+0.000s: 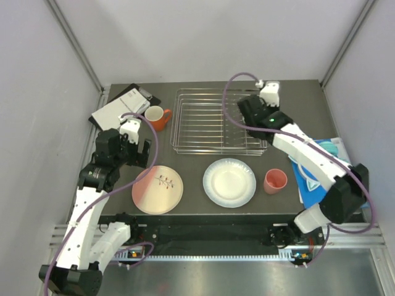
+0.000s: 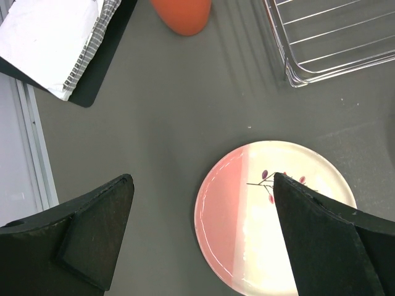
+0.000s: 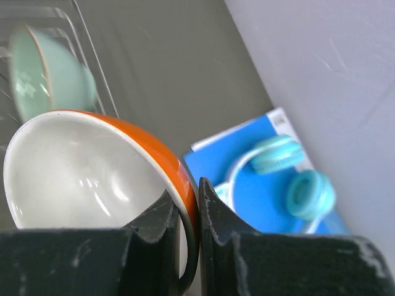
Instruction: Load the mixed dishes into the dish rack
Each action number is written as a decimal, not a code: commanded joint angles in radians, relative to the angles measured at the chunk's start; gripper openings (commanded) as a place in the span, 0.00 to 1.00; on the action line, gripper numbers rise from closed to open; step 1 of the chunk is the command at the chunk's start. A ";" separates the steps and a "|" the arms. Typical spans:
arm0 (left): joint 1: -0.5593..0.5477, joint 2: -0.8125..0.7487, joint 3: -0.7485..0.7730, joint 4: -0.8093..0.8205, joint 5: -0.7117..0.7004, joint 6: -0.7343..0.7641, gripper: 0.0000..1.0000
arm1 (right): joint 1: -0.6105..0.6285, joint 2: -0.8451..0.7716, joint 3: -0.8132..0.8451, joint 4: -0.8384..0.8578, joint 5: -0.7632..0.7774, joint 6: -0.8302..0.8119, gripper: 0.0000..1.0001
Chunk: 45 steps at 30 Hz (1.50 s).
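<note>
Silver dish rack (image 1: pixel 203 123) anchors us: off its near-left corner our left gripper (image 2: pixel 202 182) spreads its jaws wide above the pink-and-cream plate (image 2: pixel 247 222), while over its right end our right gripper (image 3: pixel 196 200) pinches an orange bowl (image 3: pixel 92 172) by the rim, which we judge next needs lowering between the bars.

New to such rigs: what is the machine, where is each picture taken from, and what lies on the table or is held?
Two robot arms stand at a table's edge. The top view looks down on both; the other two come from cameras on each wrist. On the table: a wire dish rack, orange mug, pink-and-cream plate, white plate, salmon-pink cup. The left gripper hangs open near the pink-and-cream plate. The right gripper pinches the rim of an orange bowl; a mint green bowl shows blurred behind.
</note>
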 commanded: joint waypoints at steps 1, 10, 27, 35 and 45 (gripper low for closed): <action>0.002 -0.019 0.056 0.036 -0.011 -0.002 0.99 | 0.049 0.091 0.064 -0.195 0.244 0.021 0.00; 0.002 -0.047 0.061 0.021 -0.029 0.014 0.99 | 0.110 0.256 0.147 -0.320 0.313 0.102 0.00; 0.002 -0.050 0.085 0.002 -0.032 0.038 0.99 | 0.131 0.524 0.242 -0.374 0.337 0.154 0.00; 0.002 -0.066 0.065 -0.004 -0.031 0.048 0.99 | 0.131 0.572 0.251 -0.371 0.305 0.176 0.03; 0.002 -0.067 0.008 0.047 -0.064 0.071 0.99 | 0.130 0.497 0.208 -0.286 0.221 0.116 0.70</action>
